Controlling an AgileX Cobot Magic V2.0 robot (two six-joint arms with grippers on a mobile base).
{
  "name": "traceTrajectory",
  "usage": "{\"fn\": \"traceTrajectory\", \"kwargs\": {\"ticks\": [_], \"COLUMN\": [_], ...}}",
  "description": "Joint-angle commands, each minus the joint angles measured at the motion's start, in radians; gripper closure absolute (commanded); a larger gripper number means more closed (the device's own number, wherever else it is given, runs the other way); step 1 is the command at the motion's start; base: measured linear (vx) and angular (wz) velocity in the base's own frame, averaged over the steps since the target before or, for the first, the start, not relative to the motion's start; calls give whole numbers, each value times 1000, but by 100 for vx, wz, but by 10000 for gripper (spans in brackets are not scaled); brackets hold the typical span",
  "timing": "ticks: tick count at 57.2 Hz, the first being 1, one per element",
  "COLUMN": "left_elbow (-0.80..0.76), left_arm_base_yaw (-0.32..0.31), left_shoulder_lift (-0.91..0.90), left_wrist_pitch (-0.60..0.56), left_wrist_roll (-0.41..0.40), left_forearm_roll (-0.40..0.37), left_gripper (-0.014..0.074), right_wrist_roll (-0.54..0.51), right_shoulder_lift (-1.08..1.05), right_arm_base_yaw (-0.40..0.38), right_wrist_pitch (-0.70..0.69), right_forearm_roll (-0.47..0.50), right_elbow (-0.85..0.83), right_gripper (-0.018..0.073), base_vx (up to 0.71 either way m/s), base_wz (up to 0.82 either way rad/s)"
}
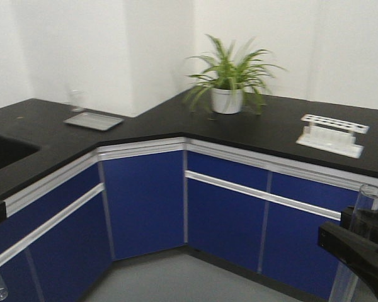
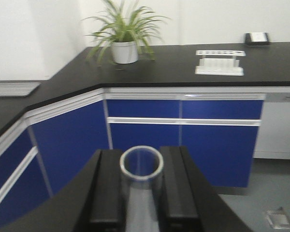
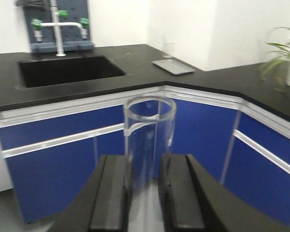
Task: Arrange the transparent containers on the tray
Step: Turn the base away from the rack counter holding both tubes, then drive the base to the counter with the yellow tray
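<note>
Jaws clenched: left gripper [image 2: 141, 159] on first test tube [image 2: 141, 178], right gripper [image 3: 146, 163] on second test tube [image 3: 150, 128]; only right wrist shows whole sink [image 3: 67, 72].

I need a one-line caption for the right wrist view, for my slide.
Right claw holding a clear glass tube before a black counter with a sink, a tap and a grey tray.

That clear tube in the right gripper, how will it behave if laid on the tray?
Probably rolls: the tube is a smooth round cylinder, though the tray's rim might stop it. Likely fragile and slippery too, its thin clear wall pinched between the right gripper's hard black fingers.
</note>
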Motion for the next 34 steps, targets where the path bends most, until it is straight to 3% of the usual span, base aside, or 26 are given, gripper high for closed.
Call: {"fn": "traceTrajectory", "kwargs": {"ticks": [1,34], "left_elbow": [-26,-26], "left_arm_base_yaw": [-5,-5], "left_shoulder_lift": [-5,-5], "left_wrist_pitch": [-83,-83], "left_wrist_roll": [-6,-6], "left_forearm_roll": [-5,-5], "left_gripper": [483,483], "right_wrist_roll": [-8,-8], "right_shoulder_lift": [-4,-4], "right_arm_base_yaw": [-5,-5], "right_wrist_pitch": [-87,-87], "right_forearm_roll": [-4,-4], "right_elbow": [-31,-31], "right_gripper": [466,466], "base_vx": [-11,-5], "base_wz": [58,58]}}
